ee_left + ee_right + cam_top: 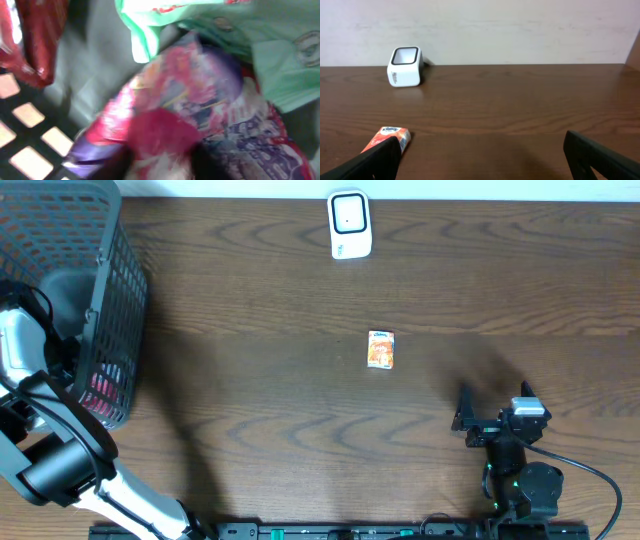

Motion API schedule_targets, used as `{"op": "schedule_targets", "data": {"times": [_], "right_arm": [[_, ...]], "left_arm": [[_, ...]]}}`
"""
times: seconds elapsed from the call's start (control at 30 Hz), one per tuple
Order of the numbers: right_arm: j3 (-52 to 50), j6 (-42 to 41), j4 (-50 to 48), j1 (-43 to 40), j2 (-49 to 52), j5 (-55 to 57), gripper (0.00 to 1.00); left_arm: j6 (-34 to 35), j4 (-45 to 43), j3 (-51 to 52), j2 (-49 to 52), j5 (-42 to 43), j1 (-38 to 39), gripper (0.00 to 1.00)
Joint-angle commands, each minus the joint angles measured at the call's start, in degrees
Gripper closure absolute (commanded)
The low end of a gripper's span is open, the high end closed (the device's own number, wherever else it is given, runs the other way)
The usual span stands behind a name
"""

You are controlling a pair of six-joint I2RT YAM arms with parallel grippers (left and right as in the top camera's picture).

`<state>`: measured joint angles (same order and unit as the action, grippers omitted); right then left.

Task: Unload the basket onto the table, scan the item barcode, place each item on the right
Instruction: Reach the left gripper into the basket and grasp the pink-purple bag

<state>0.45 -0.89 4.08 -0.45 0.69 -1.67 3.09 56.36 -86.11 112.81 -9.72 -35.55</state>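
The left arm reaches into the black mesh basket (110, 300) at the bench's (250, 330) left end. Its left fingers (117, 167) straddle a pink-and-purple packet (185, 100) lying among green packets (280, 60) and a red packet (35, 35); the blur hides whether they grip it. The right fingers (600, 156) stand wide apart, empty, low over the bench. An orange packet (381, 349) lies mid-bench, well apart from the white scanner (350, 225) at the far edge

Blurred and close, a glossy pink-and-purple plastic packet (195, 100) fills the middle, with pale mint-green plastic packets (280, 55) at upper right, a shiny red packet (35, 35) at upper left and a black mesh basket wall (30, 130) at lower left. The left gripper (160, 167) shows dark jaws flanking the pink packet's near end; whether they grip it is unclear
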Motion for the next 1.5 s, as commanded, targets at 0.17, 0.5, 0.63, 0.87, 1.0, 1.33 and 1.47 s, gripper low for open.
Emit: {"op": "schedule_targets", "data": {"times": [0.17, 0.5, 0.63, 0.87, 1.0, 1.33, 1.47], "right_arm": [[-0.1, -0.8, 0.2, 0.2, -0.3, 0.2, 0.01], [-0.1, -0.8, 0.2, 0.2, -0.3, 0.2, 0.01], [-0.1, -0.8, 0.2, 0.2, -0.3, 0.2, 0.01], [-0.1, -0.8, 0.2, 0.2, -0.3, 0.2, 0.01], [-0.1, -0.8, 0.2, 0.2, -0.3, 0.2, 0.01], [-0.1, -0.8, 0.2, 0.2, -0.3, 0.2, 0.01], [-0.1, -0.8, 0.2, 0.2, -0.3, 0.2, 0.01]], "left_arm": [[3.3, 2.9, 0.3, 1.0, 1.8, -0.3, 0.93], [9.7, -4.1, -5.3, -19.1, 11.8, -0.3, 0.93], [9.7, -12.5, -5.3, -29.4, 18.7, -0.3, 0.93], [7.3, -10.6, -4.2, -32.2, 18.0, -0.3, 0.26], [2.9, -5.1, -2.7, -27.8, 16.3, -0.3, 0.17], [13.5, 3.5, -2.7, -11.9, 17.0, 1.2, 0.02], [16.9, 4.7, -2.7, -7.2, 17.0, 2.7, 0.02]]}}
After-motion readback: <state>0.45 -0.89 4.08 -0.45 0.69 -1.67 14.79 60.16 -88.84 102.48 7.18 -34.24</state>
